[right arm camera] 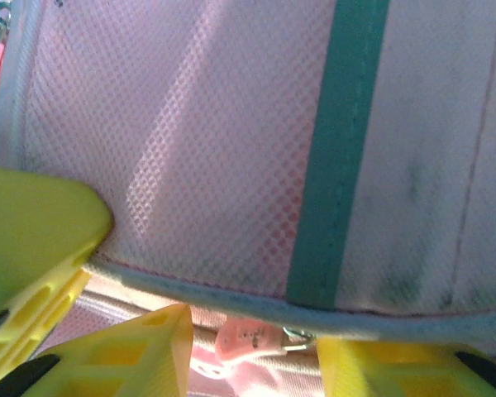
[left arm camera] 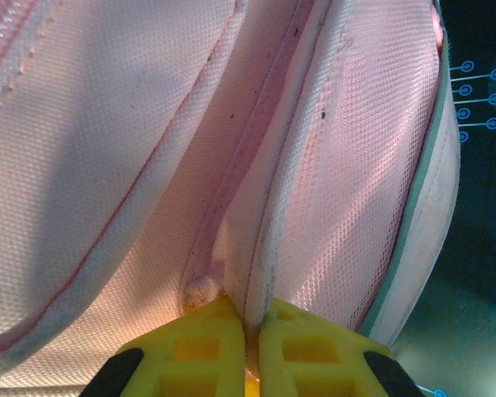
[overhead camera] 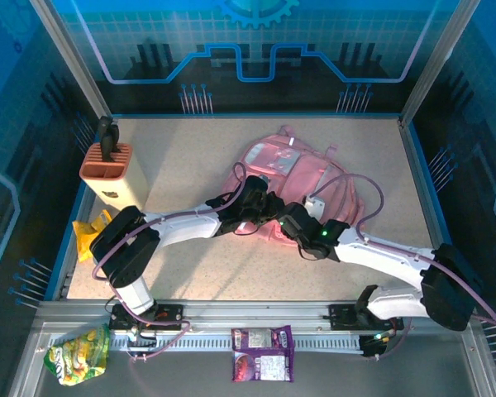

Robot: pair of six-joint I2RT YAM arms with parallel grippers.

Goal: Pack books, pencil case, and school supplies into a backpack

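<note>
Beige table [overhead camera: 190, 165], blue enclosure | pink backpack [overhead camera: 298, 165] centre-right | left tool [left arm camera: 250, 318] pinched on its seam | right tool [right arm camera: 252, 356] apart, straddling zipper pull [right arm camera: 246, 337] | we judge: opening step; next, clamp pull, draw along zip.

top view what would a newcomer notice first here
The pink backpack lying mid-table, right of centre. At its near edge the left gripper is shut on a seam of its mesh, and the right gripper stands open around a pink zip pull. An orange-topped block stands far left.
</note>
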